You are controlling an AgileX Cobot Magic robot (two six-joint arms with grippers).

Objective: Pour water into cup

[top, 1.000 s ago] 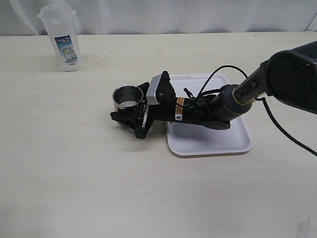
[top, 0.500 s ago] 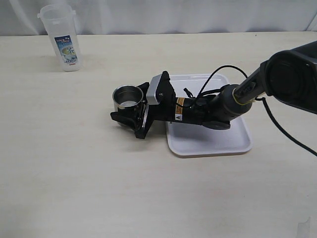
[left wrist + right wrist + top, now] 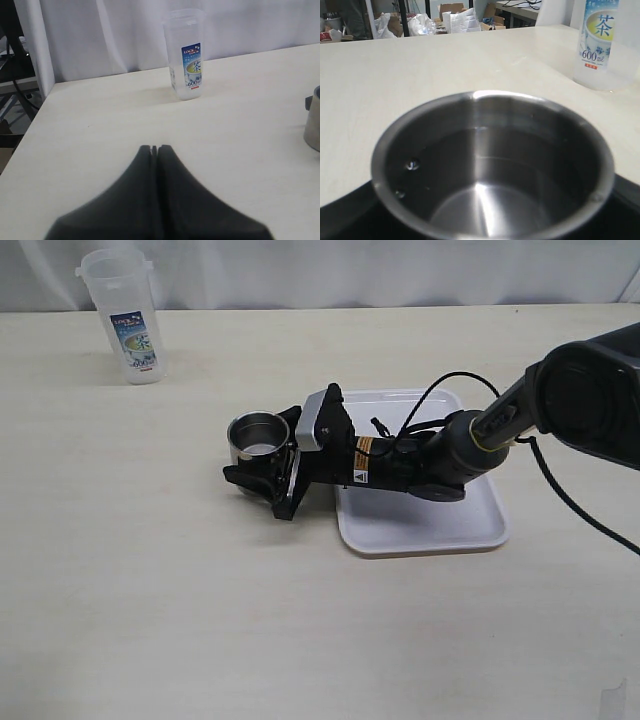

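Observation:
The steel cup [image 3: 257, 440] stands upright on the table just left of the tray. My right gripper [image 3: 262, 447] reaches in from the right, its black fingers [image 3: 626, 197] pressed to both sides of the cup [image 3: 490, 150]. A few droplets cling to the cup's inner wall. The clear plastic jug [image 3: 128, 315] with a blue label stands at the far left, apart from both grippers. My left gripper [image 3: 156, 148] is shut on nothing and hovers well above bare table, facing the jug [image 3: 186, 55], with the cup [image 3: 314, 125] at the edge of its view.
A white tray [image 3: 470, 530] lies under the right arm's forearm, with a black cable looping above it. The jug [image 3: 600, 40] shows behind the cup in the right wrist view. A white curtain backs the far edge of the table.
None in the exterior view: the right arm, the cup and the jug stay where they were.

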